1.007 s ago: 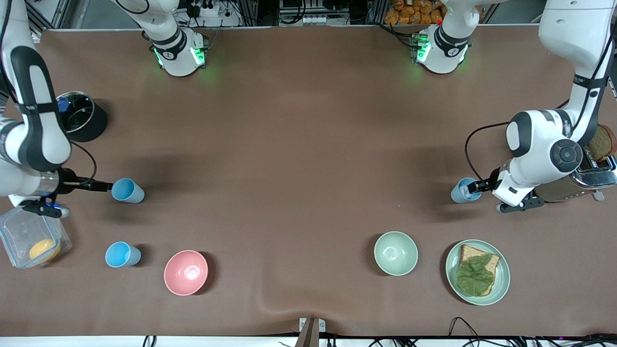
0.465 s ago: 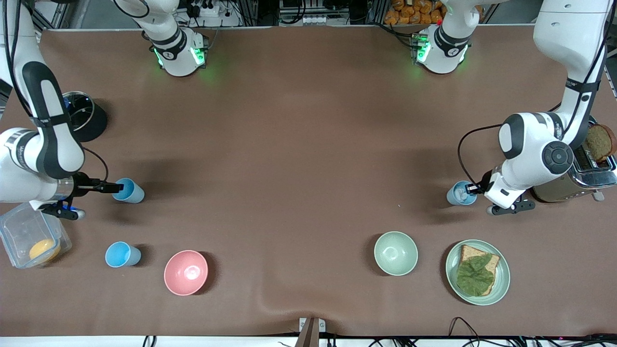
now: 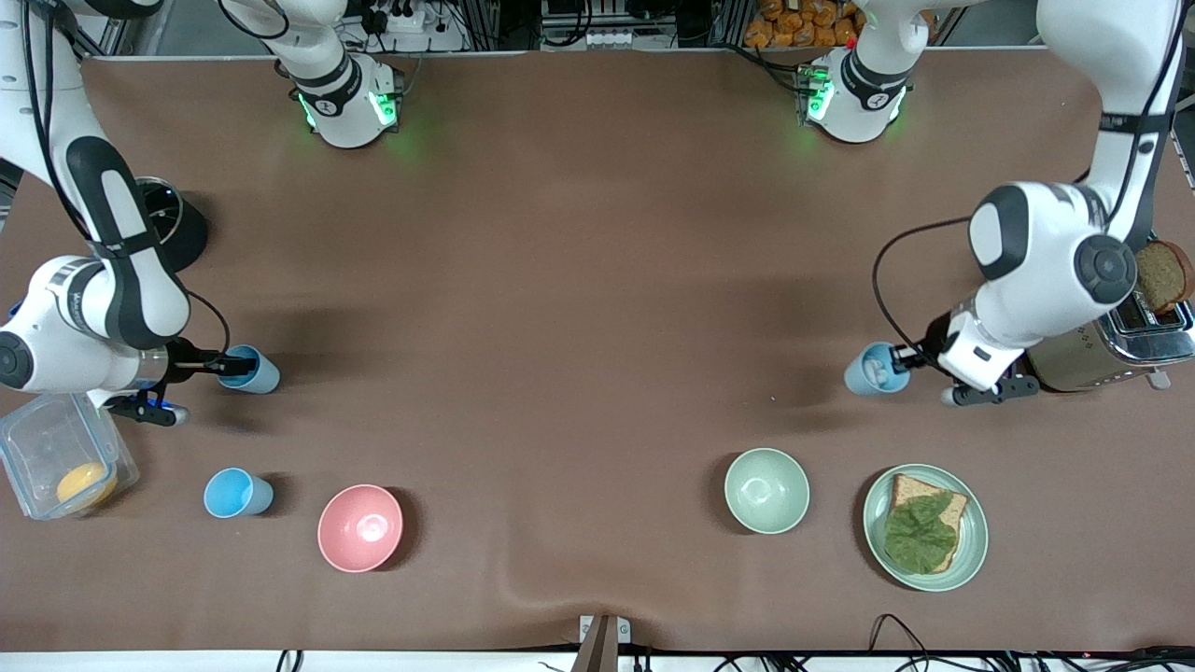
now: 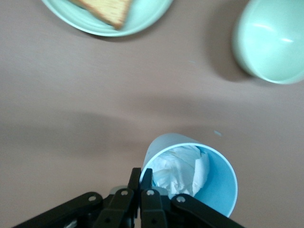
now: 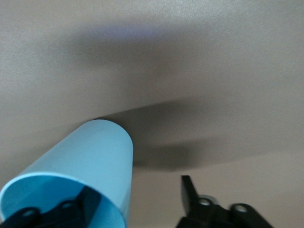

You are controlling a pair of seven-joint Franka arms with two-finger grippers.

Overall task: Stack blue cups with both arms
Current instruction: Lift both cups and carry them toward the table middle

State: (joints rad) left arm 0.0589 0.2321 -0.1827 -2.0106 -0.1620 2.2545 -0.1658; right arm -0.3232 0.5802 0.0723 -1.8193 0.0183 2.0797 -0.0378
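Observation:
Three blue cups show. One blue cup (image 3: 868, 371) (image 4: 216, 187), with crumpled white paper (image 4: 183, 168) inside, hangs tilted from my left gripper (image 3: 901, 359) (image 4: 144, 173), which is shut on its rim, near the toaster. A second blue cup (image 3: 254, 373) (image 5: 95, 152) stands toward the right arm's end of the table. My right gripper (image 3: 224, 364) (image 5: 135, 190) is open astride its wall, one finger inside the mouth and the other outside, apart from the wall. The third blue cup (image 3: 238, 493) stands upright nearer the front camera, beside the pink bowl.
A pink bowl (image 3: 360, 527) and a pale green bowl (image 3: 766, 490) sit near the front. A green plate (image 3: 971, 546) carries bread with lettuce. A toaster (image 3: 1120, 350) stands by the left arm. A clear lidded box (image 3: 37, 448) and a black pot (image 3: 177, 233) sit by the right arm.
My left gripper shut on the cup's rim and carried it toward the table's middle. My right gripper came down until one finger entered the second cup's mouth, and its fingers narrowed.

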